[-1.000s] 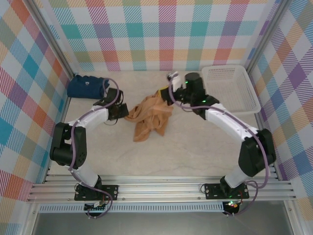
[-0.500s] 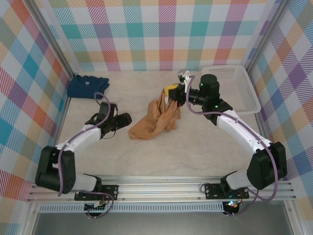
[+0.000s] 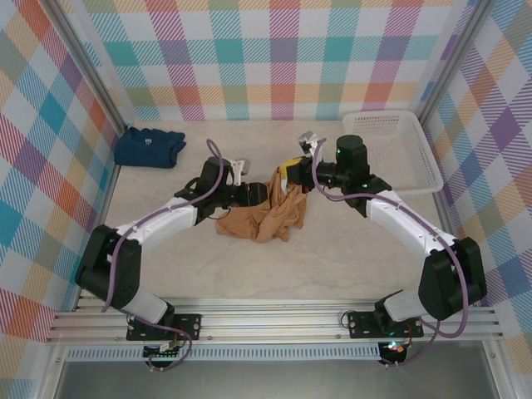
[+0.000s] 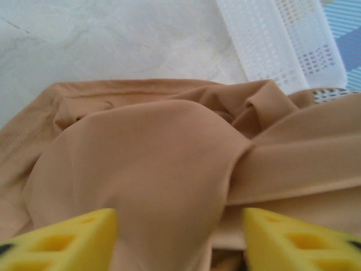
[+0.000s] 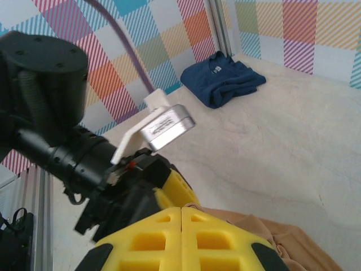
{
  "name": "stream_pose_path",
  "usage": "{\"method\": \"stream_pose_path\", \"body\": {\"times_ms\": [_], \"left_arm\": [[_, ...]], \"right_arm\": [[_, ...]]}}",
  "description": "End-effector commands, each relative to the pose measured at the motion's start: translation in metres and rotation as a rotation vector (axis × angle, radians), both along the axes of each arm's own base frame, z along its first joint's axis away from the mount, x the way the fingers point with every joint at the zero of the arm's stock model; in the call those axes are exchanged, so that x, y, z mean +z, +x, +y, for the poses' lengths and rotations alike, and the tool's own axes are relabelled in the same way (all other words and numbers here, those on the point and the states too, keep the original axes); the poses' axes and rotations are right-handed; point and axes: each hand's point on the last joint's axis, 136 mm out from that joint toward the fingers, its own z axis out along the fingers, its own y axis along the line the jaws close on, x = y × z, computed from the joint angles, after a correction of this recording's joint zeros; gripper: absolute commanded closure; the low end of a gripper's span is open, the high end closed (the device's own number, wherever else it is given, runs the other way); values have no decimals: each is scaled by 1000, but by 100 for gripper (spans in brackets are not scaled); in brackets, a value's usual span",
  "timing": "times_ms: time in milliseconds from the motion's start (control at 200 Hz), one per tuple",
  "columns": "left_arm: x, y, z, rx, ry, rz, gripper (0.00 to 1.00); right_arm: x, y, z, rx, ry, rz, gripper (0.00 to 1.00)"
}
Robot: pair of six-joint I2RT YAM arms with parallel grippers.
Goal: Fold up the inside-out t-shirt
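beige marbled table (image 3: 349,249) inside plaid walls. white mesh basket (image 3: 399,150) sits at the far right corner, also seen past the cloth in the left wrist view. the inside-out t-shirt (image 3: 262,218) is a crumpled tan heap at mid-table, between the two arms and well apart from the basket, with its far edge pulled up in a peak toward the right arm. folded navy shirt (image 3: 150,148) lies at the far left, well apart from the heap. left gripper (image 3: 259,195) is raised above the table at the heap's left side, its yellow fingers (image 4: 67,237) spread wide with a hump of tan cloth between them, not pinched. right gripper (image 3: 291,173) has its yellow fingers (image 5: 141,240) pressed together, clamped on the raised peak of the shirt, with tan cloth showing just beside them.
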Motion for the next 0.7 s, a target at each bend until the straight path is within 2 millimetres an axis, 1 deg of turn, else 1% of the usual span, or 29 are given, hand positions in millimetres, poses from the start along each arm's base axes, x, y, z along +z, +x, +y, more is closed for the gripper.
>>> {"method": "stream_pose_path", "body": {"times_ms": [0, 45, 70, 105, 145, 165, 220, 270, 330, 390, 410, 435, 470, 495, 540, 575, 615, 695], "left_arm": [[2, 12, -9, -32, 9, -9, 62], [-4, 19, -3, 0, 33, 3, 74], [-5, 24, 0, 20, 30, 10, 81], [-2, 31, 6, 45, 15, 11, 89], [4, 38, 14, 71, -14, 10, 94], [8, 41, 18, 84, -28, 8, 96], [24, 49, 32, 127, -63, -16, 100], [46, 54, 47, 169, -96, -59, 100], [78, 55, 66, 229, -157, -129, 100], [100, 51, 86, 291, -211, -182, 100], [104, 49, 92, 314, -220, -192, 100], [105, 45, 100, 338, -224, -197, 100], [98, 39, 108, 367, -218, -184, 100], [93, 34, 113, 387, -207, -176, 100], [72, 25, 119, 413, -179, -138, 100], [55, 19, 119, 411, -166, -104, 100], [27, 10, 118, 400, -142, -50, 100], [-20, -5, 118, 373, -68, 43, 100]], "right_arm": [[20, -6, -7, -4, 4, -84, 100], [24, -7, -12, -25, -6, -100, 100], [26, -7, -15, -40, -13, -109, 100], [32, -7, -23, -73, -20, -129, 100], [40, -6, -33, -109, -16, -148, 100], [45, -7, -35, -119, -12, -157, 100], [66, -6, -51, -183, 12, -195, 100], [84, -7, -63, -239, 31, -229, 100], [103, -9, -77, -305, 55, -263, 100], [111, -11, -89, -376, 71, -265, 100], [111, -11, -94, -400, 71, -258, 100], [108, -11, -99, -431, 66, -244, 100], [101, -12, -106, -471, 52, -221, 100], [92, -11, -111, -500, 35, -200, 100], [70, -12, -117, -535, 2, -150, 100], [50, -11, -121, -557, -21, -102, 100], [25, -13, -122, -563, -51, -46, 100], [-23, -16, -121, -557, -92, 84, 100]]}}
